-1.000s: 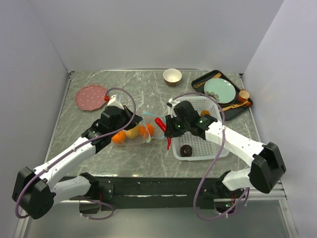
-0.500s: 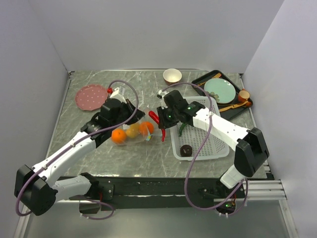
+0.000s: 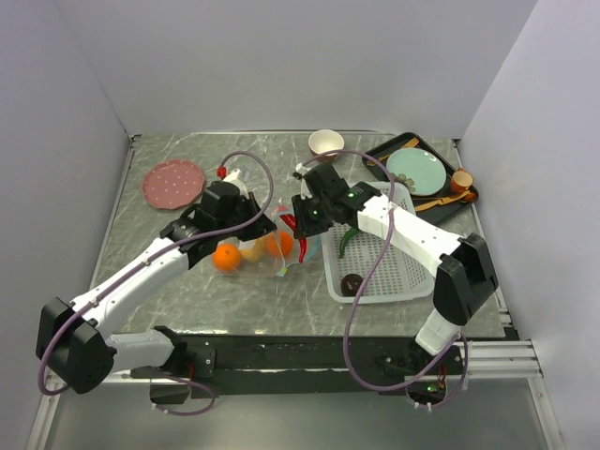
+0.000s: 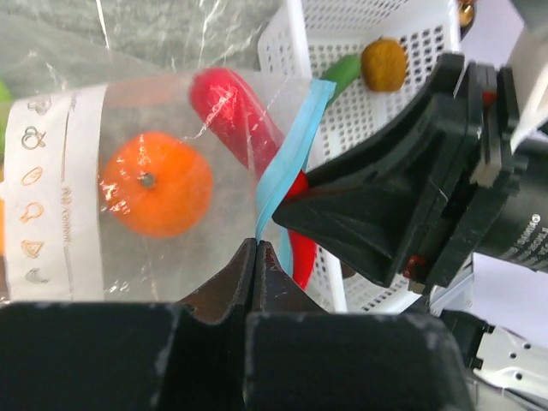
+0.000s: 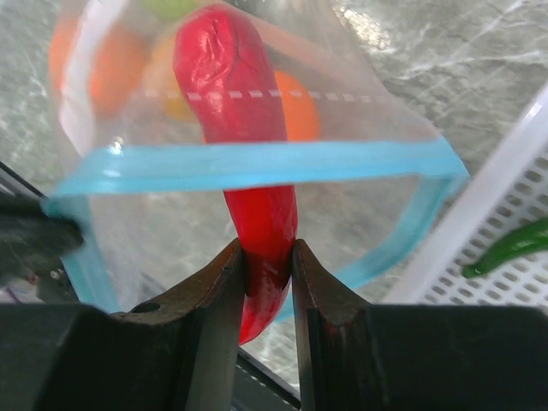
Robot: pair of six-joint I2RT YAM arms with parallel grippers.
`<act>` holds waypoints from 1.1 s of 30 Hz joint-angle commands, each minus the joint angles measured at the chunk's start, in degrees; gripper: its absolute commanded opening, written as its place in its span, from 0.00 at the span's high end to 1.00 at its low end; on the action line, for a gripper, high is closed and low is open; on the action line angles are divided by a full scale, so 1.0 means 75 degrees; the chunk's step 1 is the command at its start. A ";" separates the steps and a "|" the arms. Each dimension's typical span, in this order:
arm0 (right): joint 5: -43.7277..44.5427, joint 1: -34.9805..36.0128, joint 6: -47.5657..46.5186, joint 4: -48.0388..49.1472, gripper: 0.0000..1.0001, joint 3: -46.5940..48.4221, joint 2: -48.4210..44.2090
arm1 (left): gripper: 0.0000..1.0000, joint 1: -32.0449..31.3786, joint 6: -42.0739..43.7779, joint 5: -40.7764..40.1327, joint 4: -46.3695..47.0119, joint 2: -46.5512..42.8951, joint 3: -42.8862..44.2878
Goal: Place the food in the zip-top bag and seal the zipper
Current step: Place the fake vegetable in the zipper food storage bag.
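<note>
Grips the red chili (image 5: 244, 171) in the right fingers (image 5: 214, 300), closed narrow on its lower part, tapered tip poking out beneath them; long axis up and down the right wrist frame, thick end uppermost, past the zipper (image 5: 257, 163) and inside the zip-top bag (image 3: 253, 246); pinches the bag's mouth edge at the teal strip with the left fingers (image 4: 218, 295), pressed together on the film; bag left of centre in the top view on the surface (image 3: 281, 300), mouth turned right toward the white basket (image 3: 412, 281); an orange (image 4: 154, 184) inside the bag, a green chili (image 5: 505, 248) in the basket.
</note>
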 commanded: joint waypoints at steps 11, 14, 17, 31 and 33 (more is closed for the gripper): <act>-0.0914 -0.0029 0.2939 0.2098 0.65 -0.0492 0.0268 | 0.99 0.0001 0.0429 0.0472 -0.0574 0.0162 0.0685; -0.1020 0.0030 0.3105 0.2358 0.62 -0.0505 0.0291 | 0.99 0.0001 0.0464 0.0425 -0.0680 0.0162 0.0861; -0.1066 0.0112 0.3140 0.2381 0.61 -0.0388 0.0420 | 0.99 0.0001 0.0534 0.0284 -0.0808 0.0220 0.1118; -0.0084 0.0241 0.2730 0.1585 0.30 -0.0750 -0.0598 | 0.99 0.0059 0.0453 -0.0736 -0.1242 0.0209 0.1447; 0.0701 0.0241 0.2812 0.1409 0.25 -0.0961 -0.1193 | 0.99 0.0083 0.0453 -0.0736 -0.1242 0.0127 0.1400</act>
